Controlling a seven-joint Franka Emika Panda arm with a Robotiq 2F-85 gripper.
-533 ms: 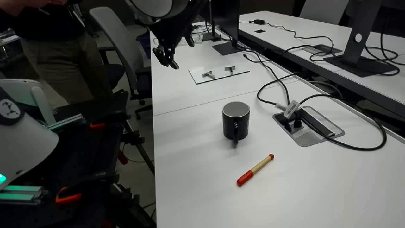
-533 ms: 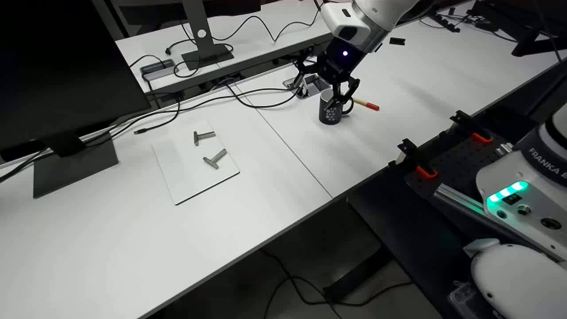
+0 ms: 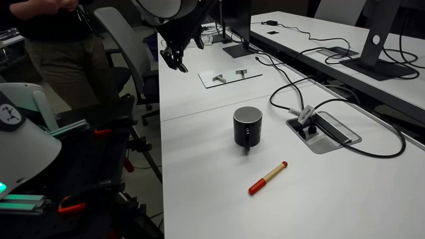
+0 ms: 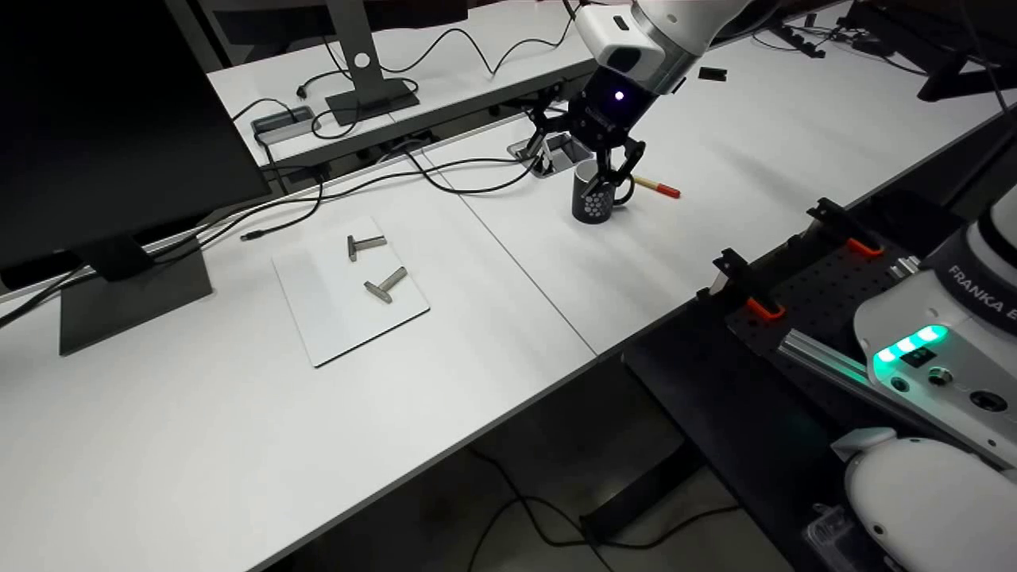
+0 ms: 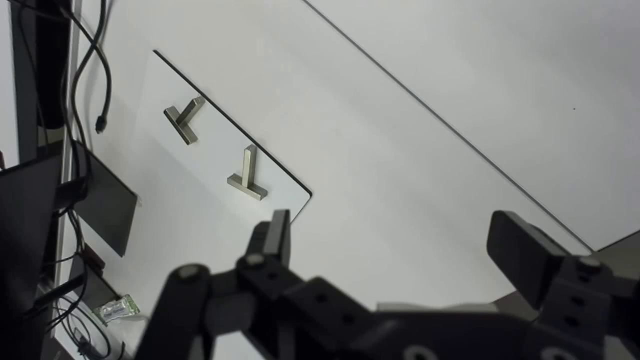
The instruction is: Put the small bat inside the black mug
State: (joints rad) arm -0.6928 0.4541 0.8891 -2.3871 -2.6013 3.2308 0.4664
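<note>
The small bat point(image 3: 267, 178) lies flat on the white table, with a thick red end, a pale tan shaft and a red knob. In an exterior view its tan shaft shows beside the mug's handle. The black mug point(image 3: 247, 134) stands upright with a pale inside and its handle towards the bat; it also shows in an exterior view point(image 4: 589, 209), partly behind a finger. My gripper point(image 3: 191, 57) is open and empty, high above the table and apart from both. In the wrist view its fingers point(image 5: 390, 225) are wide apart; bat and mug are out of that view.
A white board point(image 4: 318, 310) with two T-shaped metal pieces point(image 5: 247, 175) lies on the table. Black cables point(image 3: 365, 154) run to a table socket box point(image 3: 323, 132). Monitors point(image 4: 103, 135) stand along the table's rear. A person point(image 3: 63, 63) stands by a chair.
The person in the background has shifted, and their hands now show higher up in the corner. The arm, gripper, bat and mug have not visibly moved.
</note>
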